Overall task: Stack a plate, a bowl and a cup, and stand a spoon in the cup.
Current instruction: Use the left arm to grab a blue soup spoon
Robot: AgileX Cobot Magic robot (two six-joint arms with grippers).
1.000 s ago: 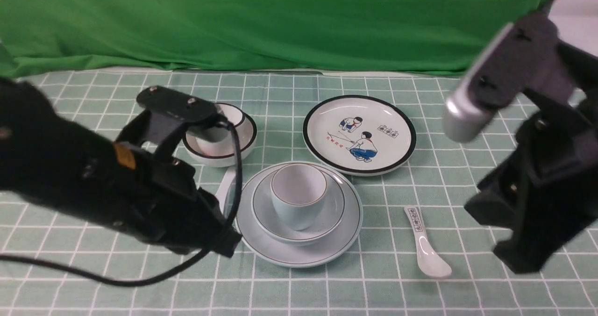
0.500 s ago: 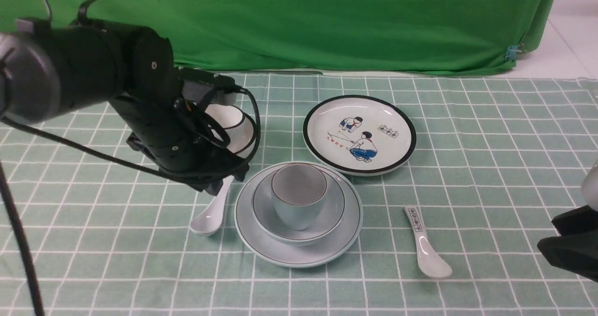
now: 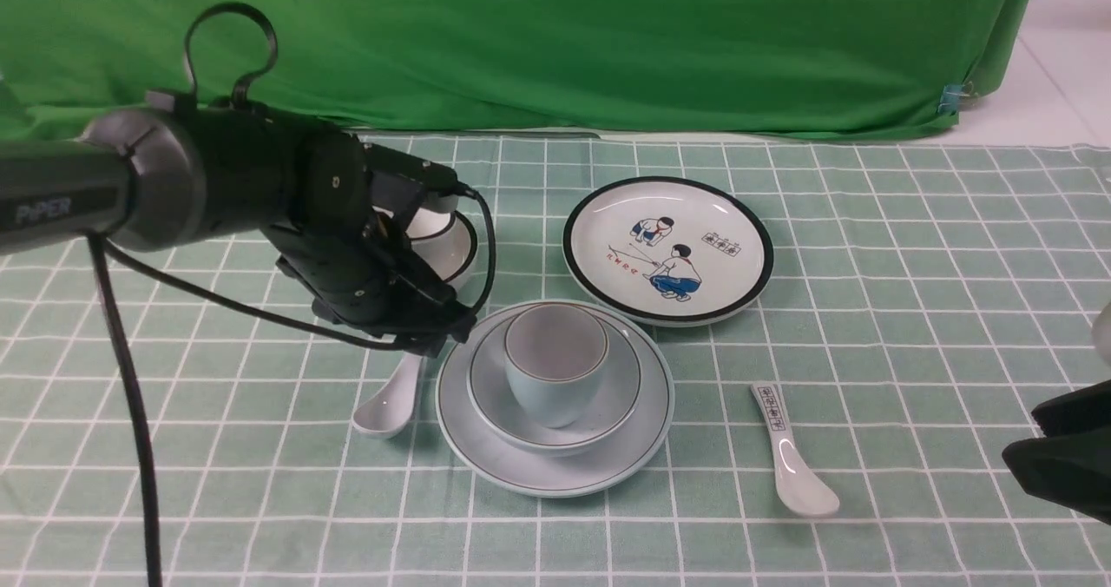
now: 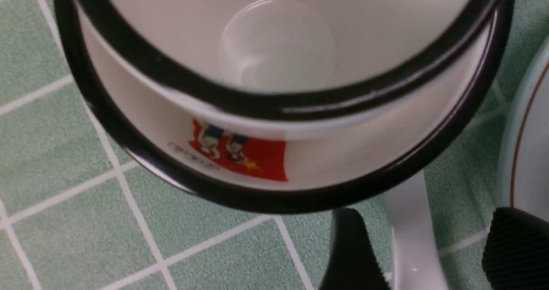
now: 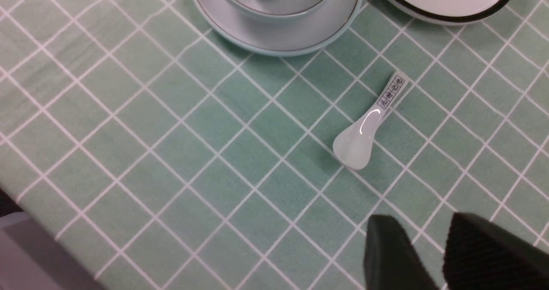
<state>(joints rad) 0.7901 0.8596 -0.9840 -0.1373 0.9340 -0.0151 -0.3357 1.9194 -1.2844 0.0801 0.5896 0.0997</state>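
The plain plate [image 3: 555,476] lies at centre front with the plain bowl [image 3: 612,396] on it and the cup [image 3: 551,370] upright in the bowl. The plain white spoon [image 3: 388,405] lies on the cloth just left of the plate, its handle running back under my left gripper [image 3: 427,337]. In the left wrist view my left gripper [image 4: 429,251] is open with the jaws either side of the spoon handle [image 4: 414,238], a gap showing on one side. My right gripper [image 5: 422,255] is half open and empty, well above the cloth at the right front edge [image 3: 1063,465].
A black-rimmed bowl [image 3: 456,253] with a black-rimmed cup [image 3: 431,220] in it stands just behind my left gripper. A black-rimmed plate [image 3: 725,283] with cartoon children lies behind the stack. A white spoon [image 3: 794,452] with printed characters lies right of the stack.
My left arm has swung from the front left back over the plain spoon's handle. My right arm has moved a little way out to the lower right edge.
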